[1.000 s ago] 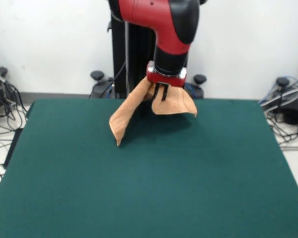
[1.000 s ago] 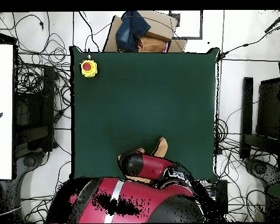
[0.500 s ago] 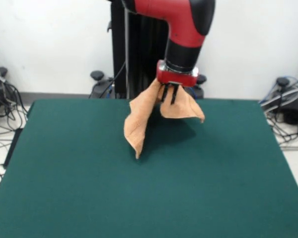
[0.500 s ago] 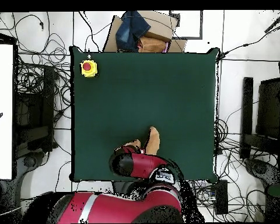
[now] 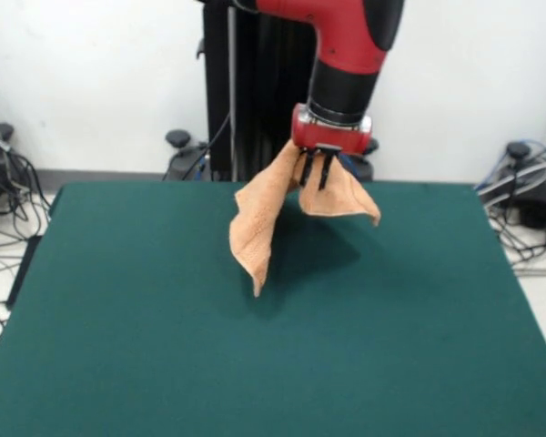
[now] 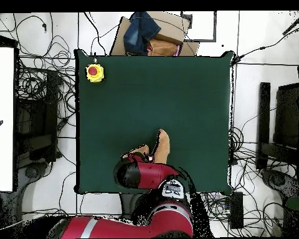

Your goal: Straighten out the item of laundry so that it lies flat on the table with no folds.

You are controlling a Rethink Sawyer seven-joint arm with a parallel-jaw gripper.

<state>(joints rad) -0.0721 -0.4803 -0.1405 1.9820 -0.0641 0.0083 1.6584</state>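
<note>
The item of laundry [image 5: 262, 217], a peach-orange towel, hangs crumpled in the air over the far half of the table [image 5: 164, 364]. My gripper [image 5: 316, 177] is shut on its upper edge. One long flap droops to the left and its tip hangs close above the green top. A shorter flap spreads to the right. From overhead, only two bits of the towel [image 6: 161, 146] stick out past the red arm, which hides the gripper; they lie over the table [image 6: 195, 93] near the edge by the robot's base.
A yellow box with a red button [image 6: 94, 73] sits at one table corner. Cardboard and dark cloth [image 6: 149, 34] lie past the far edge overhead. Cables [image 5: 0, 209] cover the floor around the table.
The arm has carried the hanging towel out over the table, away from the back edge, and lifted it slightly. The grip on the towel stays the same.
</note>
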